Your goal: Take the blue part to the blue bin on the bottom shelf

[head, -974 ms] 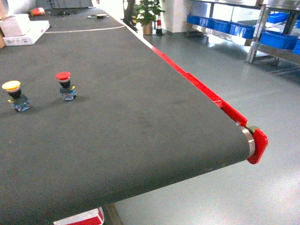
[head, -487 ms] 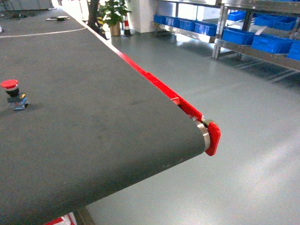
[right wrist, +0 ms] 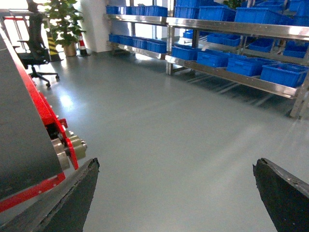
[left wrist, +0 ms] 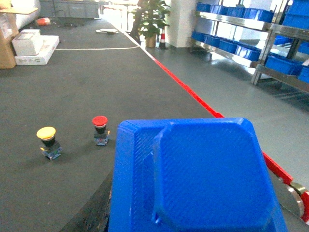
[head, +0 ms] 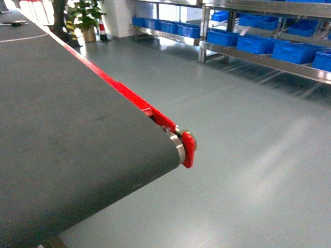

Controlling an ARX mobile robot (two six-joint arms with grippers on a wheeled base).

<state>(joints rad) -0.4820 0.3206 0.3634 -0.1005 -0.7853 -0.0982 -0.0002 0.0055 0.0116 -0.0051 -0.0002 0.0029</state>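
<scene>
The blue part [left wrist: 203, 179], a big bright-blue plastic piece, fills the lower half of the left wrist view. My left gripper [left wrist: 193, 220] is shut on it; only one dark finger [left wrist: 91, 212] shows beside it. My right gripper [right wrist: 176, 164] hangs open over the grey floor with nothing between its fingers. Across the floor stands a steel rack. Its bottom shelf [right wrist: 231, 77] carries several blue bins [right wrist: 282, 73], and I cannot tell which one the task means. The rack's bottom shelf [head: 269, 62] and blue bins [head: 256, 44] also show at the head view's top right. Neither gripper is in the head view.
The dark conveyor belt [head: 62, 129] ends in a red guard [head: 187, 148] at my left. A red push button [left wrist: 100, 129], a yellow one [left wrist: 48, 141] and white boxes [left wrist: 34, 46] sit on it. A potted plant [head: 85, 18] and an office chair [right wrist: 36, 53] stand farther off.
The head view has swung to the right. The two push buttons have slid out of it to the left, and the rack with its blue bins has come further into it.
</scene>
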